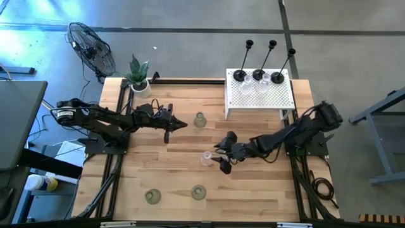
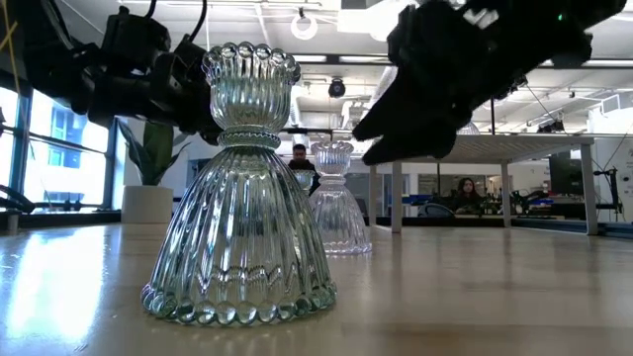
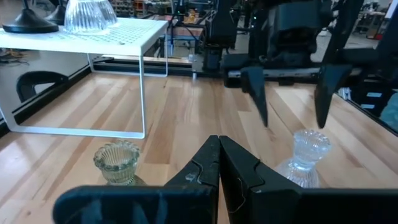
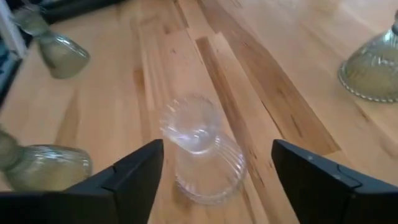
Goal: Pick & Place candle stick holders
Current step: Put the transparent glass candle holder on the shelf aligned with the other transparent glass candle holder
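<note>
Wide-spread right pincer (image 4: 214, 163) hangs over clear holder (image 4: 202, 152); left pincer (image 1: 179, 123) closed, outstretched.

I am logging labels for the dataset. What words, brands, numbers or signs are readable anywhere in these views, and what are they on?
None can be read.
The glass candle stick holders, the white perforated shelf and both arms show no lettering.
Any signage in the room behind the table is too small to read.
</note>
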`<state>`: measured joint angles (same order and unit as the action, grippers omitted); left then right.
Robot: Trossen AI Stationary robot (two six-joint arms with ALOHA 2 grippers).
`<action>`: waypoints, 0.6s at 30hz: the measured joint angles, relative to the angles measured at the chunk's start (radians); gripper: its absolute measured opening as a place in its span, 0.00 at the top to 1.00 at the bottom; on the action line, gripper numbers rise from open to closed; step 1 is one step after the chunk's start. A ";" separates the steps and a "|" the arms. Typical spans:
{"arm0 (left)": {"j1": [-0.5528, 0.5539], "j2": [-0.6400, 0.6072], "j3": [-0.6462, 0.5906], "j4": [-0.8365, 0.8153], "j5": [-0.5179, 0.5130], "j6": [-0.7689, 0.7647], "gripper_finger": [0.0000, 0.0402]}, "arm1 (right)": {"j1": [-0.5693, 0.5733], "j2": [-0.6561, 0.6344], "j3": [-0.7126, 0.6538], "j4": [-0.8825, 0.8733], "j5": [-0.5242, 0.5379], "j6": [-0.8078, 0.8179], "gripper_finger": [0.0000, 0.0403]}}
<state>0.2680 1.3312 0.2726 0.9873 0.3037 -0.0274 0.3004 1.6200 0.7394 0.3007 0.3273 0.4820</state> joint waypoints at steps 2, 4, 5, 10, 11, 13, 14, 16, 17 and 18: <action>0.000 0.000 0.000 -0.003 0.001 0.000 1.00 | 0.000 0.033 -0.001 0.046 0.000 -0.014 0.25; 0.000 0.000 0.000 -0.002 0.001 0.000 1.00 | 0.001 0.073 -0.001 0.113 -0.004 -0.043 0.25; 0.000 0.000 0.000 -0.003 0.001 0.000 1.00 | 0.001 0.096 0.000 0.146 -0.004 -0.061 0.25; 0.000 0.000 0.000 -0.002 0.001 0.000 1.00 | -0.032 0.190 0.000 0.314 -0.044 -0.113 0.27; 0.000 0.000 0.000 -0.002 0.001 0.000 1.00 | -0.041 0.205 0.000 0.337 -0.039 -0.121 0.28; 0.000 0.000 0.000 -0.002 0.001 -0.001 1.00 | -0.054 0.228 -0.001 0.374 -0.030 -0.135 0.30; 0.000 0.000 0.000 -0.002 0.001 -0.001 1.00 | -0.060 0.237 -0.001 0.394 -0.044 -0.145 0.32; 0.000 0.000 0.000 -0.003 0.001 -0.004 1.00 | -0.067 0.247 -0.001 0.423 -0.067 -0.149 0.37; 0.000 0.000 0.000 -0.002 0.001 -0.004 1.00 | -0.068 0.247 -0.001 0.424 -0.071 -0.151 0.40; 0.000 0.000 0.000 -0.003 0.000 -0.004 1.00 | -0.069 0.247 -0.001 0.425 -0.071 -0.155 0.43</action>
<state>0.2680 1.3312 0.2726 0.9848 0.3038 -0.0311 0.2317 1.8671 0.7387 0.7253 0.2565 0.3271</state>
